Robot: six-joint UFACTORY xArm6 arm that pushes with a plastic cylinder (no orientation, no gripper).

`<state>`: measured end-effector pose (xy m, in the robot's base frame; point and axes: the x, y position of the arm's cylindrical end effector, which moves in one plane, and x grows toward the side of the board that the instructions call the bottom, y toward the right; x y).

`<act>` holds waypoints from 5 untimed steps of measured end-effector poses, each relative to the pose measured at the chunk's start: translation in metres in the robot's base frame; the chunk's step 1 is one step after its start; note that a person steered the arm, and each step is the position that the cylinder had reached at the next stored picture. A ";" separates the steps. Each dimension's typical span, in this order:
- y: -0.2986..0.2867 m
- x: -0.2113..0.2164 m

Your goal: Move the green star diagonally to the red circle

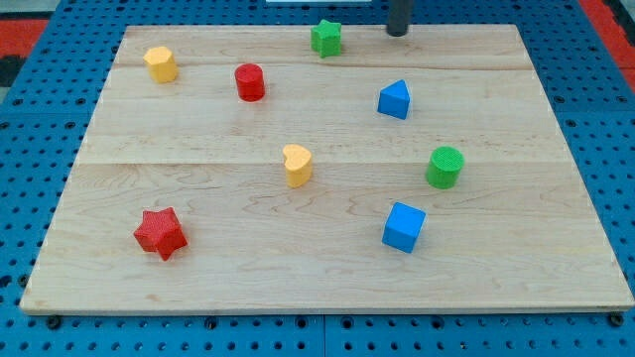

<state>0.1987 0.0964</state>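
Note:
The green star (325,38) sits near the top edge of the wooden board, a little right of centre. The red circle (249,81), a short cylinder, stands to the star's lower left. My tip (397,33) is at the view's top, to the right of the green star and apart from it by about a block's width. It touches no block.
Also on the wooden board (556,288): a yellow hexagon (160,63) top left, a blue triangle (394,99), a yellow heart (297,165) mid-board, a green cylinder (444,167) right, a blue cube (404,227), and a red star (161,233) bottom left.

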 end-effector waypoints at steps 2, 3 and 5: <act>-0.003 0.000; -0.004 0.000; -0.019 0.000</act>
